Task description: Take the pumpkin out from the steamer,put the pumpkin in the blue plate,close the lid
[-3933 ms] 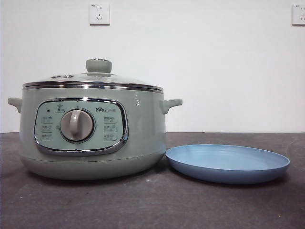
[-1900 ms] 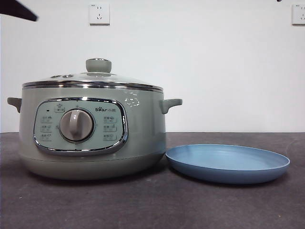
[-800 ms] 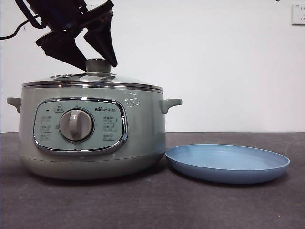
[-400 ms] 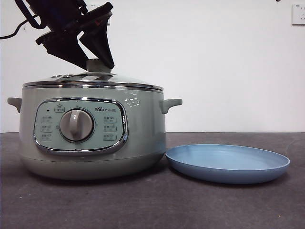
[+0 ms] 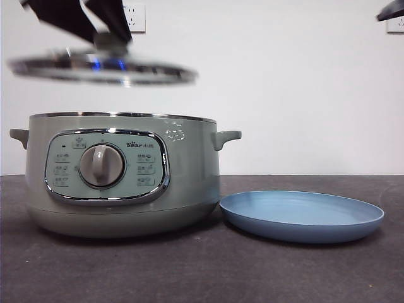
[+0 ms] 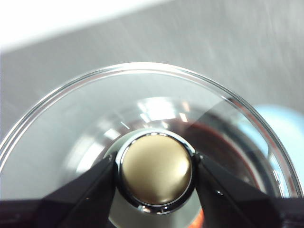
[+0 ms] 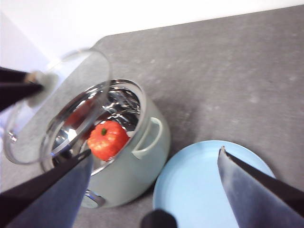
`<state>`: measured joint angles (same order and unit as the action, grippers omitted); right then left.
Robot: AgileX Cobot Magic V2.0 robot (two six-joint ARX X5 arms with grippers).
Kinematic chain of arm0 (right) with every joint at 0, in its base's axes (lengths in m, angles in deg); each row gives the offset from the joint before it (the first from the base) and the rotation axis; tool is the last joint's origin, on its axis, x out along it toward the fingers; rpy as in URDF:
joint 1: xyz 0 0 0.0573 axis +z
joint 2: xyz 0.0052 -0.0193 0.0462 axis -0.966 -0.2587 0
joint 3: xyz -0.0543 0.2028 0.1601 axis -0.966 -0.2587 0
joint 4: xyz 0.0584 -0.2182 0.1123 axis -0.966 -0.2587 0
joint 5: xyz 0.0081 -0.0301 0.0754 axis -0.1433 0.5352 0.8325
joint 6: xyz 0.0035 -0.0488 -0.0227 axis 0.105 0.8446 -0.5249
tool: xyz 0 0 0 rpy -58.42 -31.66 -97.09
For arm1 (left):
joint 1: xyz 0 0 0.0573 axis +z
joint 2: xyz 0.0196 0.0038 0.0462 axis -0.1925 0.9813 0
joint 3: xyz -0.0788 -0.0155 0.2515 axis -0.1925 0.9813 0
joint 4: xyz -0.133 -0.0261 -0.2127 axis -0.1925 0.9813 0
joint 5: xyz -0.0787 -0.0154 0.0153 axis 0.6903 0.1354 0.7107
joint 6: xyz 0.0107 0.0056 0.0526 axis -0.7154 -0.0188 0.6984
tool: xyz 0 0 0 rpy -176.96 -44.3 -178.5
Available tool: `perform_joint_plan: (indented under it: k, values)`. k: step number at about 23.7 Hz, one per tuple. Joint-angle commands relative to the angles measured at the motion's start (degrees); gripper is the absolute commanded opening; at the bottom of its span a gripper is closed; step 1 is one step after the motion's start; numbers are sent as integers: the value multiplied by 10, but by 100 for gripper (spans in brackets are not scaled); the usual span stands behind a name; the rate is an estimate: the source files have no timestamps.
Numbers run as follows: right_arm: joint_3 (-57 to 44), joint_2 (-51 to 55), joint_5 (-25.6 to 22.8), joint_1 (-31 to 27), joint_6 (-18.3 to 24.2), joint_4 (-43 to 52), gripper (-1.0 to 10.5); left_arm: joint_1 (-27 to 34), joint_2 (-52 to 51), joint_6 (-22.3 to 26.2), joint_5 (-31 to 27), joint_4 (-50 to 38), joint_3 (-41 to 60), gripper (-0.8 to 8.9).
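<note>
Half a second ago the lid (image 5: pixel 101 67) sat on the steamer (image 5: pixel 120 173) with the left hand (image 6: pixel 156 172) closing on its knob; now it hangs clear above the open rim, blurred, a little off toward the pot's handle side. From where I stand, the left hand is pinching the knob, one black jaw pressed to each side of it, as its own wrist view shows plainly.

Over by the top corner of the front view the right hand (image 7: pixel 152 161) waits high up, jaws spread wide with nothing between them. Its camera looks down into the pot: the pumpkin (image 7: pixel 108 139) sits inside the steamer, orange-red with its green stem up, partly under the raised glass. Just beside the pot on the desk (image 5: pixel 202 271) lies the blue plate (image 5: pixel 302 216), bare.

So only the opening is done. Lifting the pumpkin out, setting it on the plate and putting the lid back all remain, and I'd guess the right hand will go in for the pumpkin.
</note>
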<state>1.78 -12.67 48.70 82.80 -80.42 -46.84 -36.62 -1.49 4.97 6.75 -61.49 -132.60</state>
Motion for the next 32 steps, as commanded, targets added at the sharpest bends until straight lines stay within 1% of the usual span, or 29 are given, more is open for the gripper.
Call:
perform_joint_plan:
  k: [1, 5, 10, 13, 17, 20, 22, 24, 26, 28, 30, 32]
  values:
    - [9, -30, 1, 37, -16, 19, 438, 1, -45, 20, -32, -7, -12, -8]
    - [46, -100, -5, 101, -13, 21, 438, 1, -106, 35, -93, 23, -12, -8]
    - [130, -213, -7, 170, 14, 8, 439, 1, -169, 37, -174, 68, -12, -8]
    - [201, -287, -33, 211, 43, -25, 442, 1, -200, 50, -223, 97, -12, -8]
    - [315, -385, -97, 269, 90, -90, 458, 1, -231, 53, -273, 135, -12, -8]
    - [415, -459, -156, 305, 125, -159, 579, 1, -248, 55, -297, 155, -12, -8]
    - [511, -528, -201, 333, 151, -223, 600, 1, -257, 56, -314, 168, -12, -8]
    - [597, -590, -244, 358, 162, -278, 600, 1, -257, 61, -316, 181, -12, -8]
    - [660, -644, -296, 382, 179, -307, 600, 1, -256, 61, -315, 193, -12, -8]
    - [694, -684, -336, 400, 197, -311, 600, 1, -256, 61, -314, 194, -12, -8]
    - [705, -712, -349, 408, 212, -304, 599, 1, -256, 61, -314, 194, -12, -8]
    - [705, -735, -349, 408, 215, -293, 599, 1, -256, 61, -314, 195, -12, -8]
